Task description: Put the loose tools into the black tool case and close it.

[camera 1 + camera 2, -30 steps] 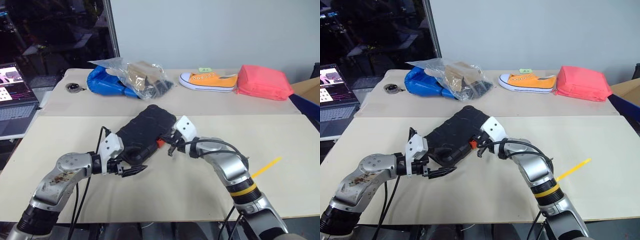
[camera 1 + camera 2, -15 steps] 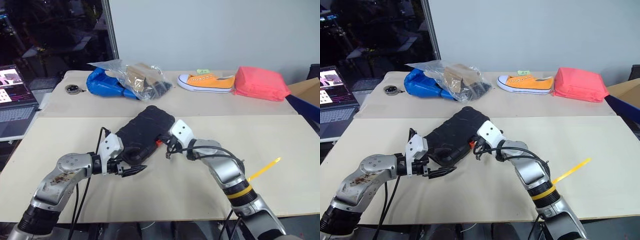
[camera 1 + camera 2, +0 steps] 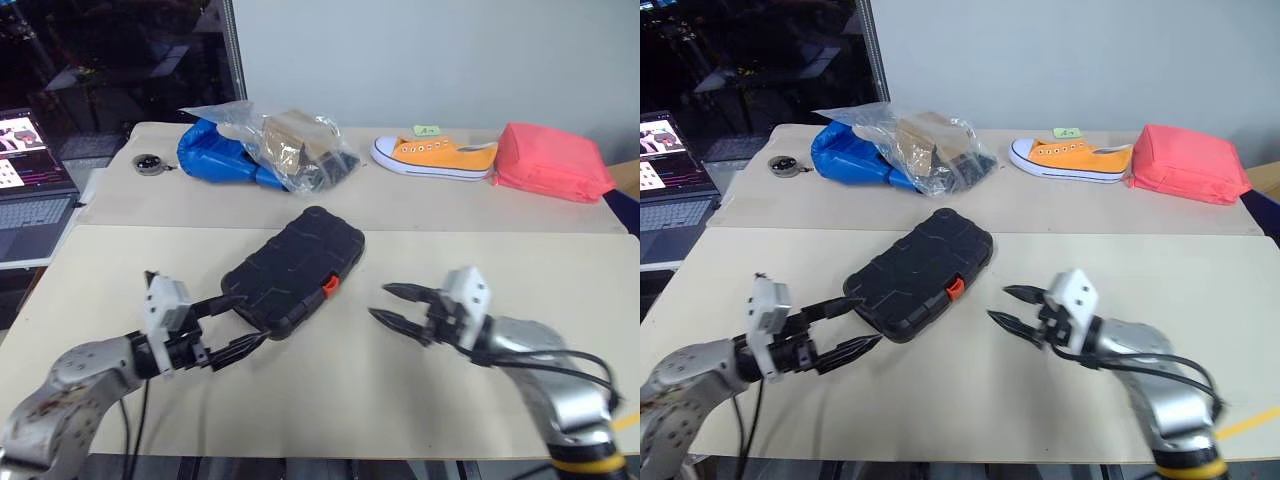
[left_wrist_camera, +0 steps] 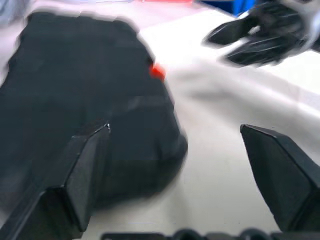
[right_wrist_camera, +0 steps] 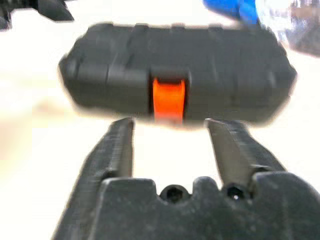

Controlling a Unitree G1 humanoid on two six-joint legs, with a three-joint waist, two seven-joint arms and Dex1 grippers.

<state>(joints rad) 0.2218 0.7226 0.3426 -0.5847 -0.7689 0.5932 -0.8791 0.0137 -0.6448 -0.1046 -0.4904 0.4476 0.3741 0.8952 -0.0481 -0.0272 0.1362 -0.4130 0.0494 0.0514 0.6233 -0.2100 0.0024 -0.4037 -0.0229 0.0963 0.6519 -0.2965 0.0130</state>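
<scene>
The black tool case [image 3: 293, 271] lies shut and flat on the near bench [image 3: 330, 390], set at a slant, its small orange latch [image 3: 330, 286] on the edge facing the right gripper [image 3: 394, 305]. That gripper hangs just off the latch side, apart from the case, its fingers [image 3: 405, 292] spread and empty. The left gripper [image 3: 232, 323] sits at the case's near corner, fingers parted, the upper one perhaps touching the shell. On the far bench [image 3: 380, 205] lie a blue boxing glove partly under clear plastic, an orange shoe [image 3: 437, 158] and a red pouch [image 3: 552, 162]. A laptop [image 3: 32, 190] sits at the left.
</scene>
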